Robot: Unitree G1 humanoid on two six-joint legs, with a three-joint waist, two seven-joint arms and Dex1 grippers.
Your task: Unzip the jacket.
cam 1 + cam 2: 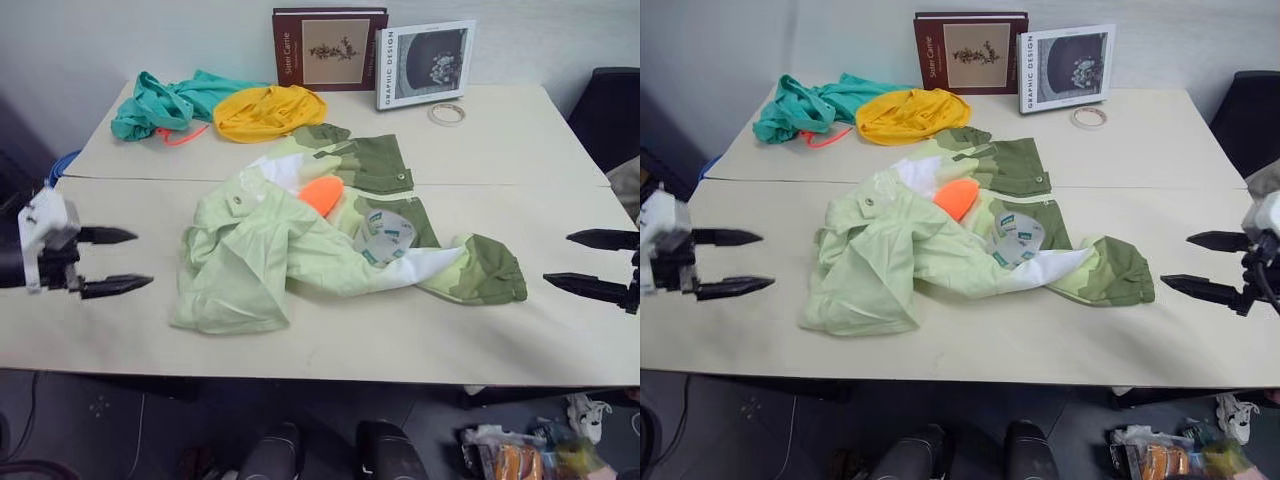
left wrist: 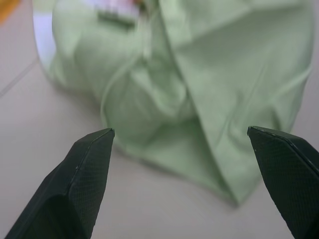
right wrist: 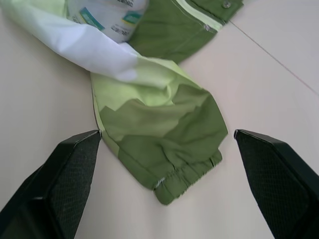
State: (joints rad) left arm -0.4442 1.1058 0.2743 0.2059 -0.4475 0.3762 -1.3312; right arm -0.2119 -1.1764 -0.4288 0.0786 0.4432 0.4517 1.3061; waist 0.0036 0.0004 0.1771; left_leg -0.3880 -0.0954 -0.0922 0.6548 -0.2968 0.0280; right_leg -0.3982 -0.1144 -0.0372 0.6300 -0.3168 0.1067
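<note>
Even, soft overhead light; faint shadows under the jacket point(image 1: 330, 240); left wrist view blurred toward its top.

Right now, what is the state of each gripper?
Left gripper: open, holding nothing, beside the jacket.
Right gripper: open, holding nothing.

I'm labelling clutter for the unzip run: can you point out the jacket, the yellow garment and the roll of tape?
jacket point(image 1: 250, 260), left eye view, pale green front panel.
yellow garment point(image 1: 268, 111), left eye view, middle of the bunched cloth.
roll of tape point(image 1: 447, 114), left eye view, its ring.
</note>
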